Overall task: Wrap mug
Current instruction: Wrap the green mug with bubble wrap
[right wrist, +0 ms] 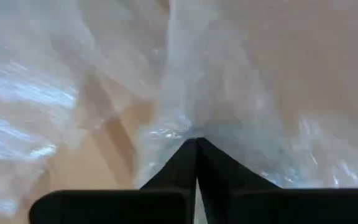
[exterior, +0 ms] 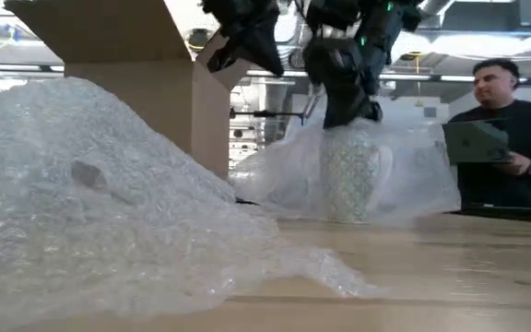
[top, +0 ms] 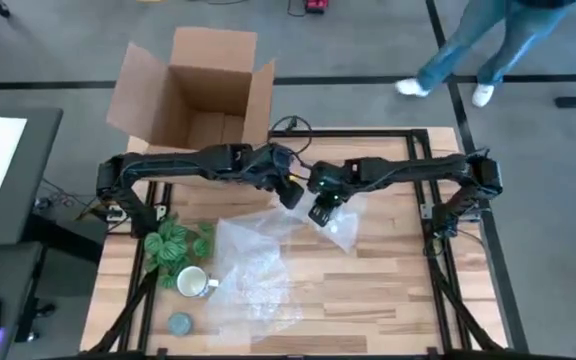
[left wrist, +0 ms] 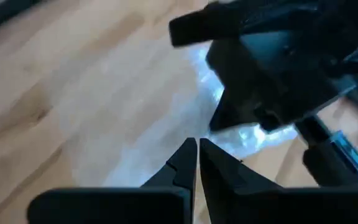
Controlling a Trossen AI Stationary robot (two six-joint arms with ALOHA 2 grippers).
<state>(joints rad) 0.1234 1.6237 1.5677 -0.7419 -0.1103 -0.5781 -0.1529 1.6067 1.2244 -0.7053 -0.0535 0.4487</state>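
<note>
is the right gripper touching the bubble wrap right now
Touching. In the right wrist view, the right gripper has its shut fingertips pinched on a gathered fold of the bubble wrap, with no gap between them.

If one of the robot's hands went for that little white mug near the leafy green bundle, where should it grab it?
Probably by the rim, from straight above. The mug stands upright with its mouth open upward, so one finger could go inside the wall and one outside. The green bundle and bubble wrap crowd its sides.
</note>
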